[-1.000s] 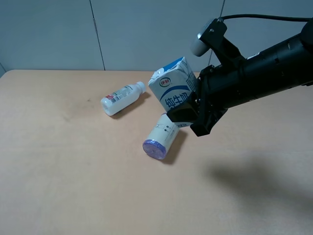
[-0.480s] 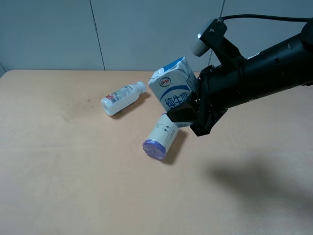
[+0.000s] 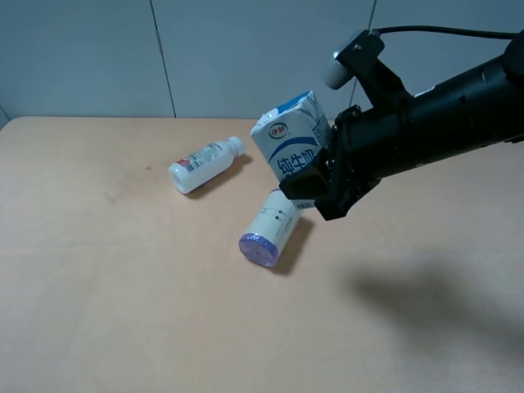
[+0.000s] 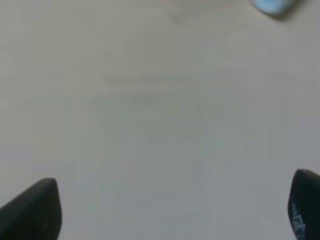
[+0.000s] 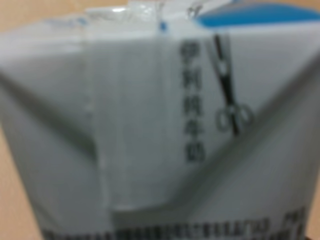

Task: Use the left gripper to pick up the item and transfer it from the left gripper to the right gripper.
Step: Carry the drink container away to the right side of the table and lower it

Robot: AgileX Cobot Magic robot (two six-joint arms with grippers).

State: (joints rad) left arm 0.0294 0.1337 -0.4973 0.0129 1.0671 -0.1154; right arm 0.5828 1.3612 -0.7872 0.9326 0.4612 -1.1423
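The item, a white drink carton with blue printing, is held tilted above the table by my right gripper, on the bulky black arm with the pale grey wrist piece. The gripper is shut on the carton's lower end. In the right wrist view the carton fills the picture, blurred and very close. My left gripper shows only in the left wrist view. Its fingertips are spread wide over bare table and hold nothing. The left arm is out of the exterior view.
A white plastic bottle lies on the tan table left of the carton. A white cylinder with purple ends lies just below the held carton. A blurred pale object sits at the edge of the left wrist view.
My right gripper has barely moved the carton. The bottle and the cylinder have not moved.
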